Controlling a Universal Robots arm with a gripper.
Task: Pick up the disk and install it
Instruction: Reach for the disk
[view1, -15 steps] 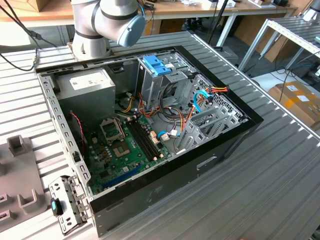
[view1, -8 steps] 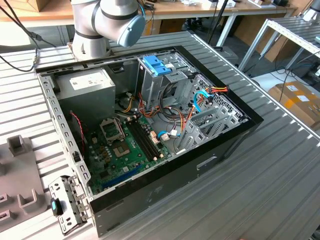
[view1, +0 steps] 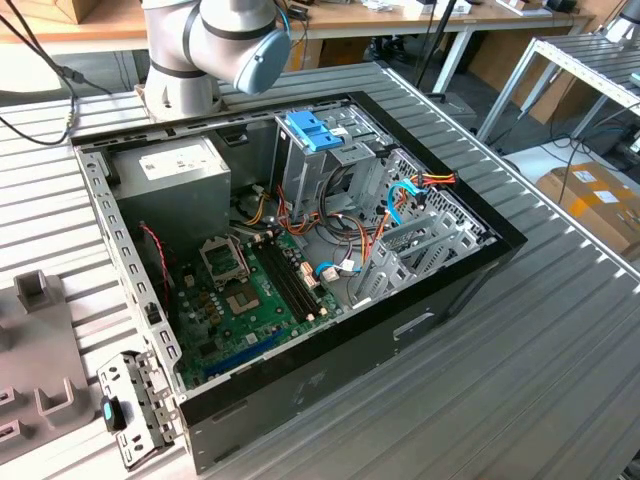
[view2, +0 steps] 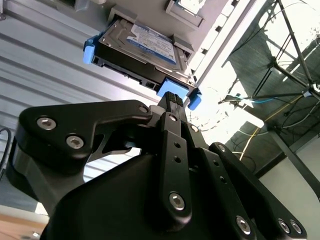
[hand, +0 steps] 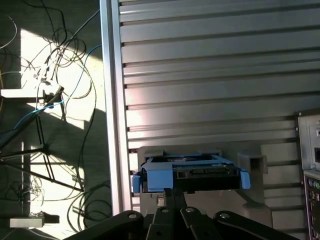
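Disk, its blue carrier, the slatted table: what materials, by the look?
The disk: likely a metal casing, with dark matte sides and a glossy printed label on top. Carrier frame: bright blue moulded plastic, uniform colour, soft sheen. Slatted table: probably aluminium, grey ribbed profiles reflecting light.

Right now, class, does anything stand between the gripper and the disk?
Nothing visible does. In the second wrist view the gripper sits right at the blue carrier edge of the disk, with no object between them.
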